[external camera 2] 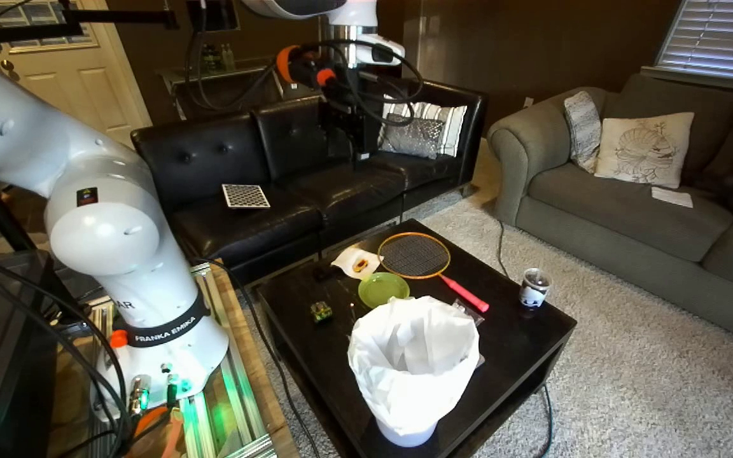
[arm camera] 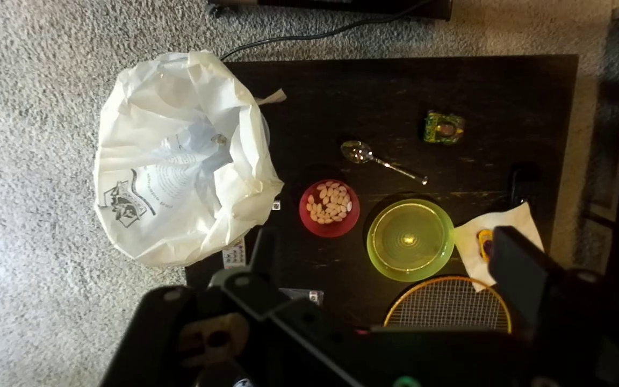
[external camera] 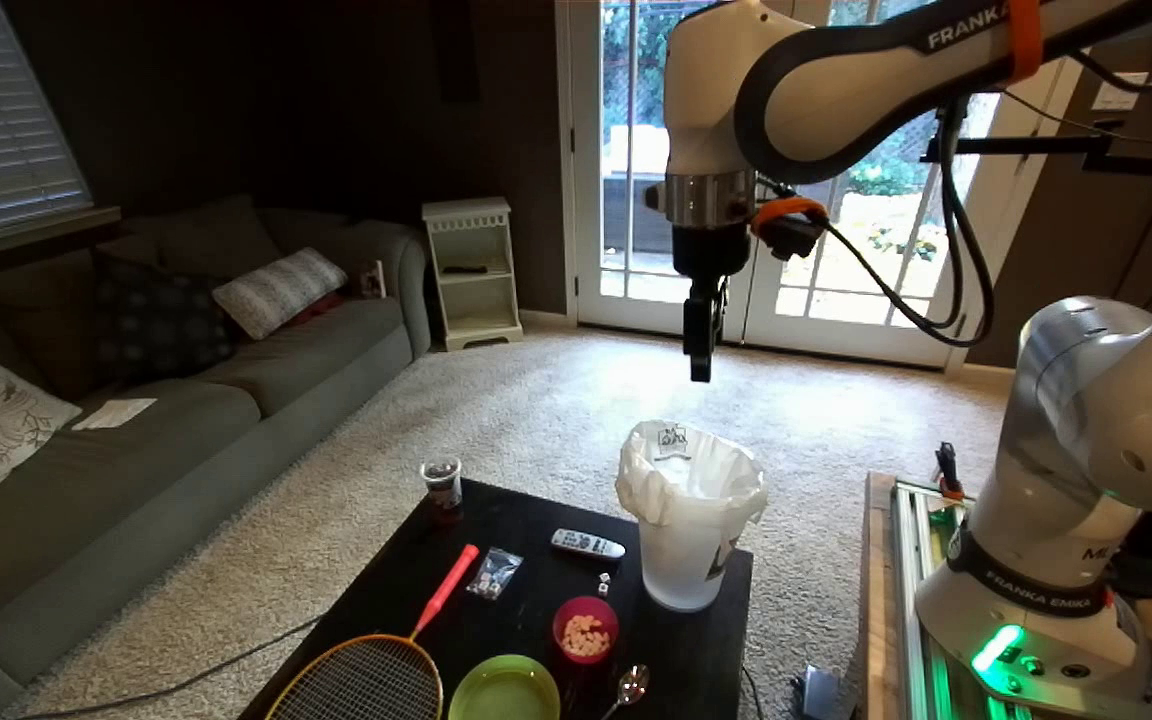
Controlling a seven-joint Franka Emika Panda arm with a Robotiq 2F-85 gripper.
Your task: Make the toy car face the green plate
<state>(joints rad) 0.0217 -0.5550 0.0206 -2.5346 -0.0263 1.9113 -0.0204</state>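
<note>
Your black two-finger gripper [arm camera: 387, 244] hangs spread, empty, presumably for straddling what's likely the boxy green-and-yellow toy car [arm camera: 443, 128], apart from the round light-green plastic plate [arm camera: 417, 252]

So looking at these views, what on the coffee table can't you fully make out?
Green plate, in an exterior view: part is cut off by the bottom edge.
Racket, wrist view: the handle is mostly hidden by the gripper.
Pinkish-red bowl, in an exterior view: hidden behind the lined bin.
Remote, in an exterior view: button labels are too small to read.
</note>
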